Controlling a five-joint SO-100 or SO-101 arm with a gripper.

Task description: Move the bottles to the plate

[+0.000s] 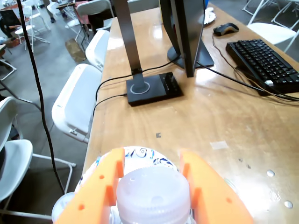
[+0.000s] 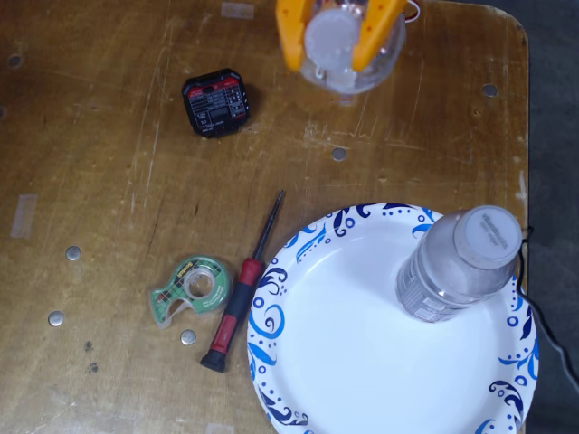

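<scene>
Clamping one bottle (image 2: 348, 54) near the table's (image 2: 109, 108) edge, the hand (image 2: 336, 41) sits apart from the plate (image 2: 353, 362).

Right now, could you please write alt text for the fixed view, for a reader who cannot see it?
An orange two-finger gripper grips a clear plastic bottle at the top edge of a wooden table, off the blue-patterned white paper plate where a second clear bottle stands upright. A red-handled screwdriver, green tape dispenser and small black device lie nearby.

Worktop (image 2: 109, 108): scratched, worn wood, dull sheen. Plate (image 2: 344, 362): matt white paper, blue print. Both bottles (image 2: 457, 267) (image 2: 348, 54): clear plastic, frosted caps. My fingers (image 2: 291, 32): matt orange plastic. Tape dispenser (image 2: 192, 289): glossy green plastic.
</scene>
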